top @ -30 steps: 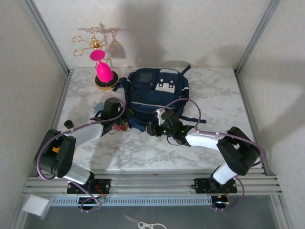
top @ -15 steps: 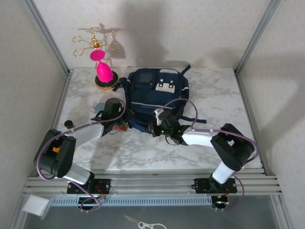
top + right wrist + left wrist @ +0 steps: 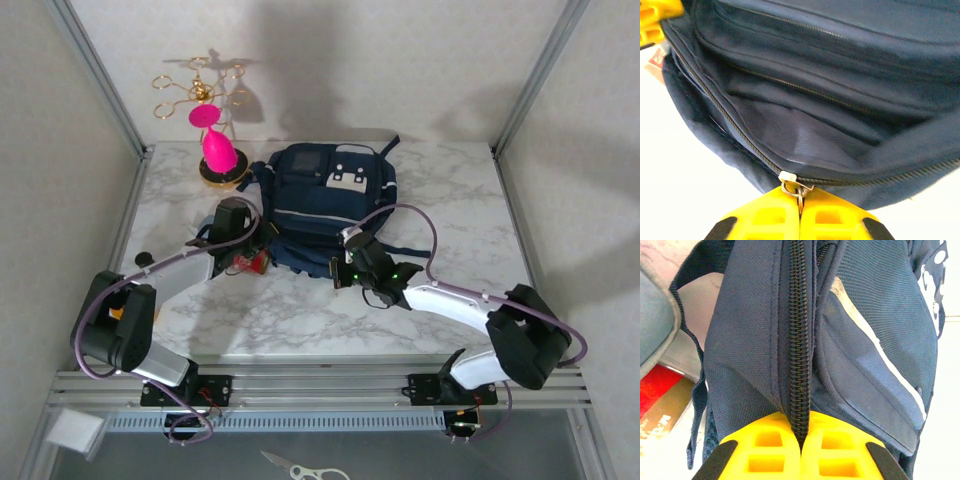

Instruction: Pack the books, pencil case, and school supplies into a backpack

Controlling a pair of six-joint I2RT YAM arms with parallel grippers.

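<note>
The navy backpack [image 3: 325,205] lies flat in the middle of the table, its open end toward me. My left gripper [image 3: 260,248] is at its near left corner. In the left wrist view that gripper [image 3: 801,440] is shut on the backpack's [image 3: 855,340] black zipper strip [image 3: 799,340]. My right gripper [image 3: 338,272] sits at the near edge. It [image 3: 800,202] is shut on the metal zipper pull [image 3: 790,181] of the backpack [image 3: 815,75]. The grey-blue pencil case [image 3: 652,320] and a red box [image 3: 655,385] lie left of the bag.
A pink vase and gold wire stand [image 3: 218,150] occupy the back left corner. Loose dark straps [image 3: 410,250] trail right of the bag. A tan flat piece with white lettering [image 3: 667,412] lies by the red box [image 3: 250,262]. Scissors [image 3: 300,467] lie below the rail.
My right gripper has closed on the zipper pull and shifted a little to the right, its elbow swinging out right. The left gripper has stayed shut at the bag's corner.
</note>
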